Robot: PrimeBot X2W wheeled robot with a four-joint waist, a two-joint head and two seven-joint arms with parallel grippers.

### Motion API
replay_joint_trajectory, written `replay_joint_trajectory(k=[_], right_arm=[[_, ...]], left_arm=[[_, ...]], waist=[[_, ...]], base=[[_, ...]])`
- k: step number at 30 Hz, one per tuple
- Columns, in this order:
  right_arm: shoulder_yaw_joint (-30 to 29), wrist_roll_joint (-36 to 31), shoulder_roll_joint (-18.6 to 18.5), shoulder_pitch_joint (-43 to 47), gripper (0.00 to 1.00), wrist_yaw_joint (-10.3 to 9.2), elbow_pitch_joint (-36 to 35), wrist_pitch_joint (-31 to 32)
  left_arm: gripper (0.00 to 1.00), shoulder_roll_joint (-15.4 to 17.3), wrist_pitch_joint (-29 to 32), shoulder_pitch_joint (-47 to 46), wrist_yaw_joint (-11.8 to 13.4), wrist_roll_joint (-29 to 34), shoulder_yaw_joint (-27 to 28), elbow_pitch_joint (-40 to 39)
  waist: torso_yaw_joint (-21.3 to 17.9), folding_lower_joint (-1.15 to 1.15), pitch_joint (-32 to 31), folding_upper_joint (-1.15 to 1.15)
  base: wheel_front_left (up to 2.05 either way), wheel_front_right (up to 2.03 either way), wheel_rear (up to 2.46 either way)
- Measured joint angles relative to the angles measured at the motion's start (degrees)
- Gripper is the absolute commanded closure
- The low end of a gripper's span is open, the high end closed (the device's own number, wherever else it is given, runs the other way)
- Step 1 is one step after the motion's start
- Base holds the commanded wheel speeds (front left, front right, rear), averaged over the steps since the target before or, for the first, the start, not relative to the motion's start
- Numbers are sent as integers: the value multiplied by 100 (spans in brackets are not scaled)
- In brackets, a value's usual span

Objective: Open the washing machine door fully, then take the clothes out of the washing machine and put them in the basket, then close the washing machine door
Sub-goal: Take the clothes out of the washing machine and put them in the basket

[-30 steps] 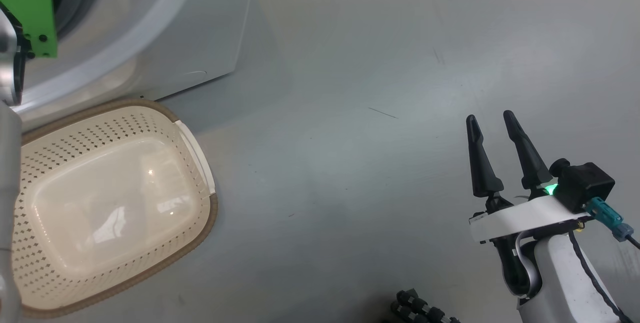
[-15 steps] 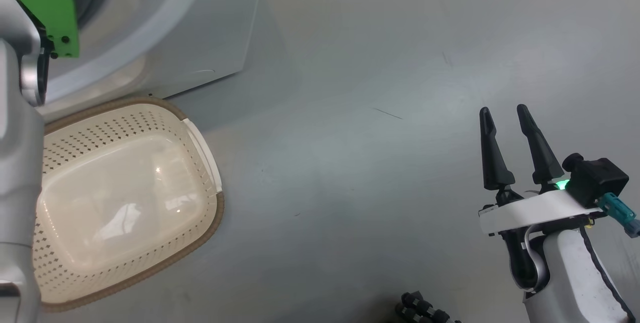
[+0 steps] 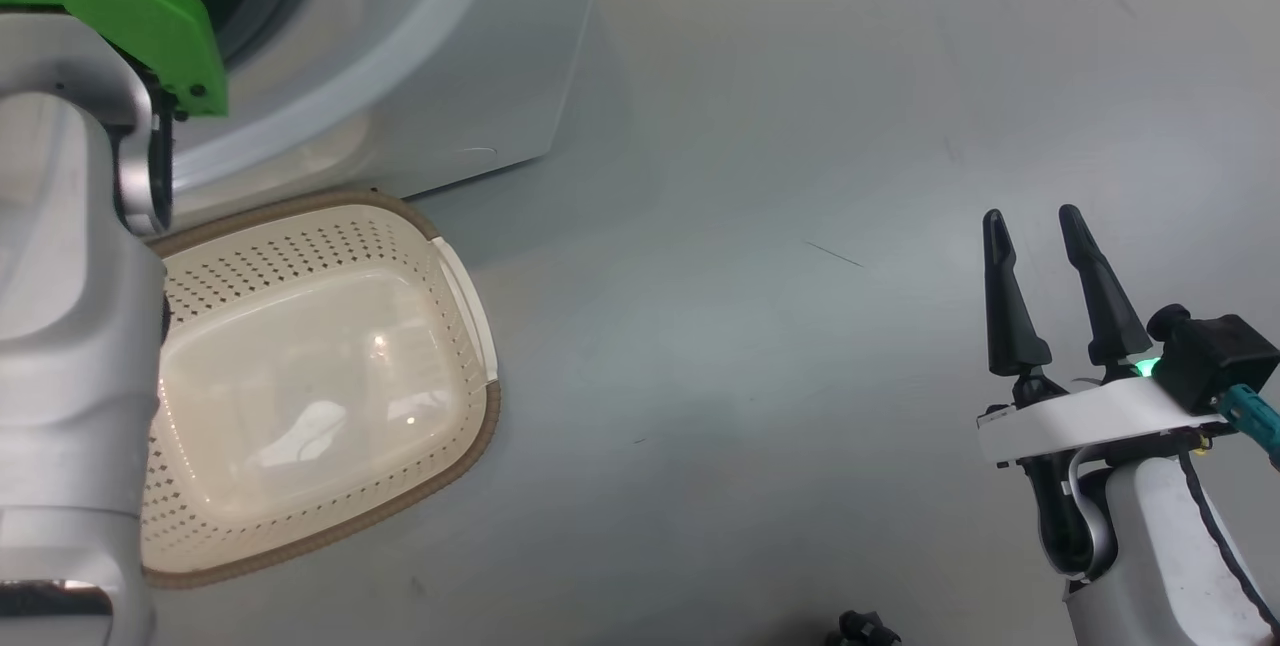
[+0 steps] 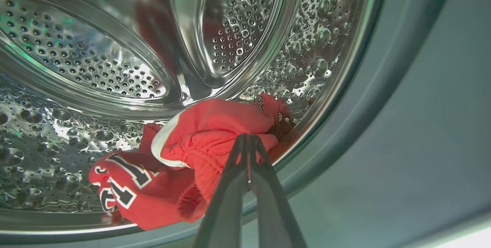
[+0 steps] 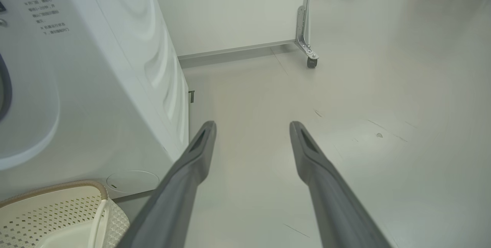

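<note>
**Left end effector clamped on clothes in the drum; right one idle over bare floor**

Head view: fine print at the top edge of the washing machine [image 3: 400, 76] is too small to read. The basket [image 3: 488, 416] sits on the floor [image 3: 750, 376] just in front of the machine. Its left side is hidden behind the pale left forearm [image 3: 70, 326]. The right end effector [image 3: 1032, 216] hangs well to the right over wide open floor, fingers apart and holding nothing.

Left wrist view: the left end effector [image 4: 247, 136] is pressed together on a fold of the red clothes [image 4: 199, 136], which lie low in the steel drum [image 4: 76, 60] near its front rim. Dark, white-edged figures on the cloth are folded over and cannot be read for sure.

Right wrist view: small grey print on the machine's front is illegible. One basket corner is cut off at the lower left. A panel on a caster [image 5: 311, 62] stands beyond the open floor.
</note>
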Motion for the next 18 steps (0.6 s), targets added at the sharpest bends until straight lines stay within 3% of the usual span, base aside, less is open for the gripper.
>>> replay_joint_trajectory(k=[18], right_arm=[[-151,-248,-164,146,0,5,-22,0]], left_arm=[[100,-590,-1423,1331,94,-96,45,-541]], waist=[[664,0,-476,0]], base=[[0,0,0]])
